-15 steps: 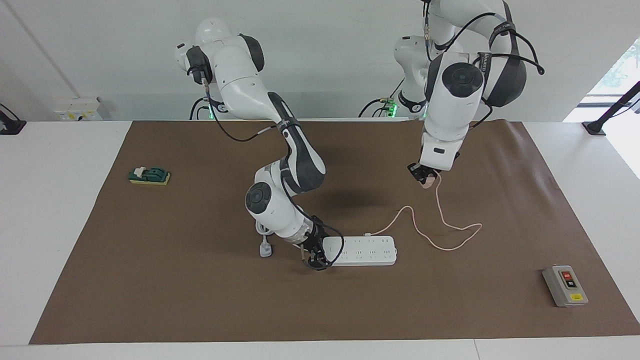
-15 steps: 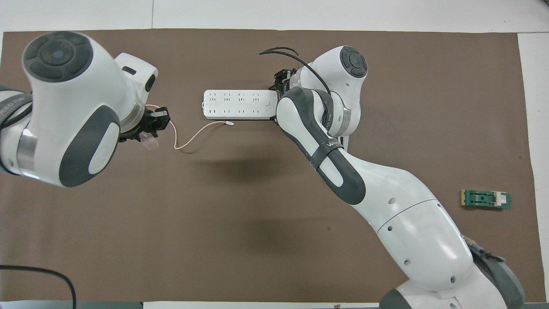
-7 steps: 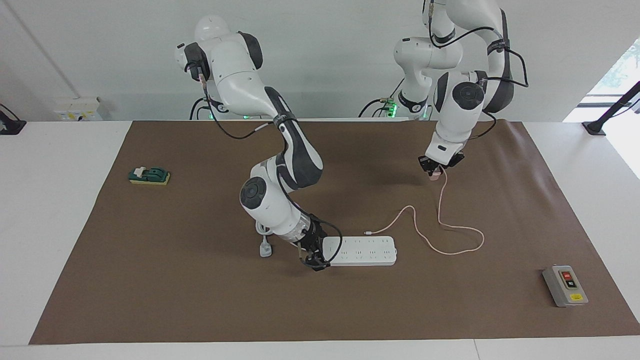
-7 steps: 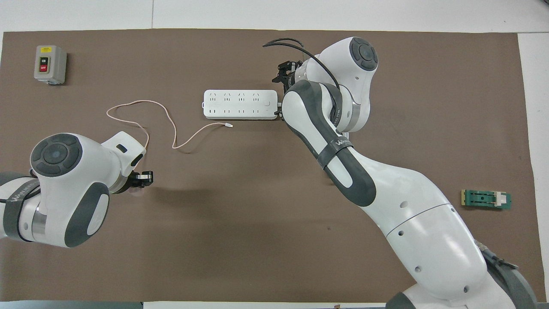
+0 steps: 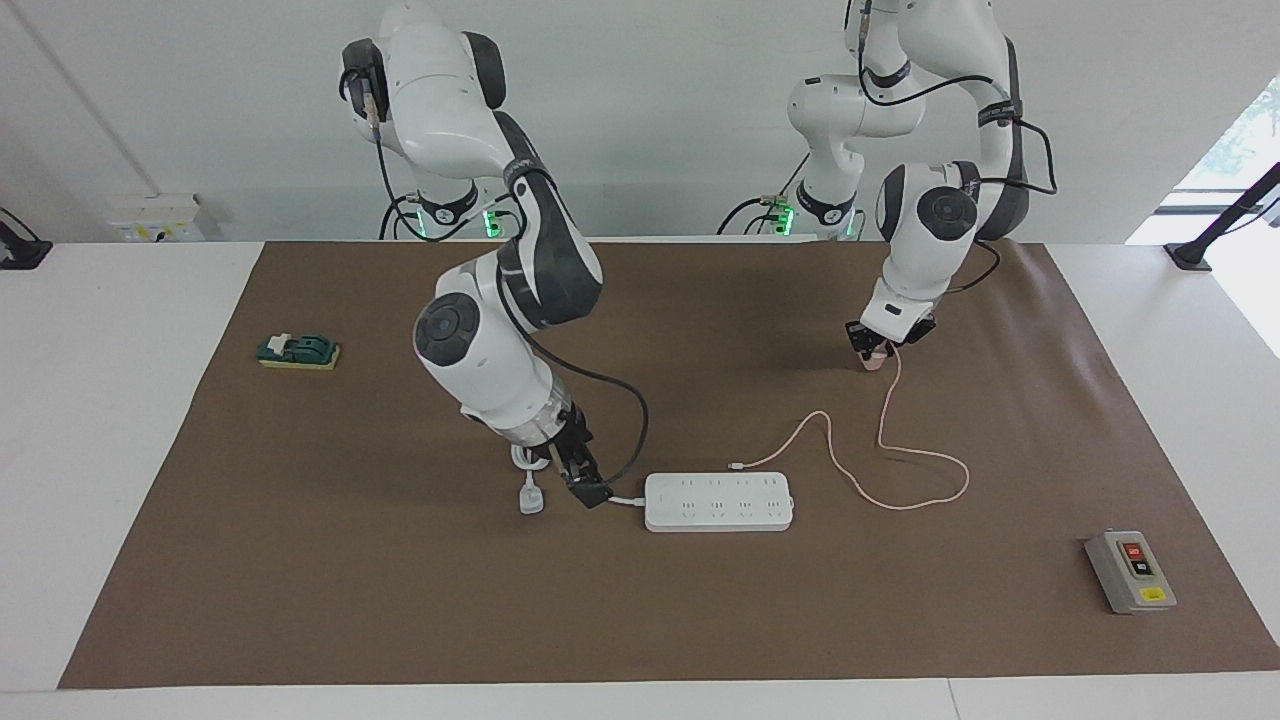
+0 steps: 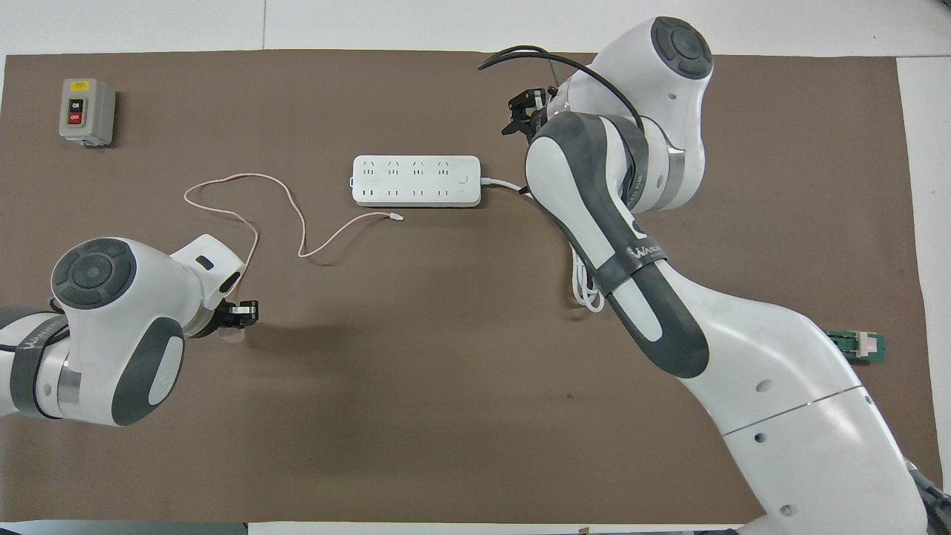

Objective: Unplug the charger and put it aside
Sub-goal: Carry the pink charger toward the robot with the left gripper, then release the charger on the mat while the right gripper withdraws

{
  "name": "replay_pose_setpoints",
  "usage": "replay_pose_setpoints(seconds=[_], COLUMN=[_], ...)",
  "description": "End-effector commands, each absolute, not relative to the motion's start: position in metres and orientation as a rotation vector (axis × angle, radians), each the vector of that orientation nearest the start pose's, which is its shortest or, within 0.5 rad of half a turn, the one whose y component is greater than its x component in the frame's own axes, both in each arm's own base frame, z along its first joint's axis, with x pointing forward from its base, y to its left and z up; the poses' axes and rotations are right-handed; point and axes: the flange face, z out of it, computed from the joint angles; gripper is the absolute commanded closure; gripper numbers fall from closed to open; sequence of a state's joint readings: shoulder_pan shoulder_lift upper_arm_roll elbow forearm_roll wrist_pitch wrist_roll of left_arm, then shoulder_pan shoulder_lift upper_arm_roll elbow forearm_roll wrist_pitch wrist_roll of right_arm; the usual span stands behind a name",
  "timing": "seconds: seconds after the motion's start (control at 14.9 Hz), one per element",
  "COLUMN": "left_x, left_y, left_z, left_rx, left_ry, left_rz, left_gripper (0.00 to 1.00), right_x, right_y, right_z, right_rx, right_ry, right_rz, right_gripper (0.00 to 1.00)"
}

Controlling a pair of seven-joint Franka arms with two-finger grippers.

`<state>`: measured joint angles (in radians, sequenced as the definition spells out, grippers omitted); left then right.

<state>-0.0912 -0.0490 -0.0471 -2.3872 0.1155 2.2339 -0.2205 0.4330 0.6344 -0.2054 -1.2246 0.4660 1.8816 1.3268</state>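
The pale pink charger (image 5: 874, 362) is in my left gripper (image 5: 872, 350), low at the brown mat, toward the left arm's end of the table and nearer to the robots than the power strip (image 5: 718, 501). In the overhead view it shows faintly (image 6: 232, 336) under the left gripper (image 6: 239, 318). Its thin pink cable (image 5: 900, 470) loops over the mat, and its free end (image 6: 397, 216) lies beside the strip (image 6: 416, 180). No plug sits in the strip's sockets. My right gripper (image 5: 592, 490) is open and empty at the strip's cord end; it also shows in the overhead view (image 6: 520, 117).
A white plug (image 5: 531, 497) with a thick white cord (image 6: 587, 286) lies by the right arm. A grey switch box (image 5: 1130, 572) stands at the left arm's end. A green block (image 5: 298, 351) lies at the right arm's end.
My right gripper has opened fully and drawn back from the power strip's end, its arm rising. My left gripper has carried the charger toward the robots and lowered it to the mat.
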Motion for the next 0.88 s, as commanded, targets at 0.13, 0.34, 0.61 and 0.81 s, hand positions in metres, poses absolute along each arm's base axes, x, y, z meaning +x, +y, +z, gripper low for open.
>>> replay_pose_setpoints(seconds=[0.13, 0.34, 0.61, 0.81], left_x=[0.475, 0.492, 0.524, 0.541], left_y=[0.007, 0.02, 0.027, 0.03], left_z=[0.337, 0.362, 0.442, 0.5], left_rx=[-3.056, -3.053, -3.042, -3.04], left_ry=[0.011, -0.035, -0.095, -0.112], left_rz=[0.122, 0.118, 0.111, 0.043], left_gripper=[0.0, 0.0, 0.0, 0.0], right_x=[0.664, 0.653, 0.636, 0.621], right_y=[0.166, 0.111, 0.041, 0.027], right_z=[0.477, 0.508, 0.54, 0.555], right_rx=[-2.535, -2.632, -2.708, -2.769], right_ry=[1.506, 1.366, 1.131, 0.956], right_rz=[0.244, 0.285, 0.322, 0.357], right_gripper=[0.0, 0.0, 0.0, 0.0])
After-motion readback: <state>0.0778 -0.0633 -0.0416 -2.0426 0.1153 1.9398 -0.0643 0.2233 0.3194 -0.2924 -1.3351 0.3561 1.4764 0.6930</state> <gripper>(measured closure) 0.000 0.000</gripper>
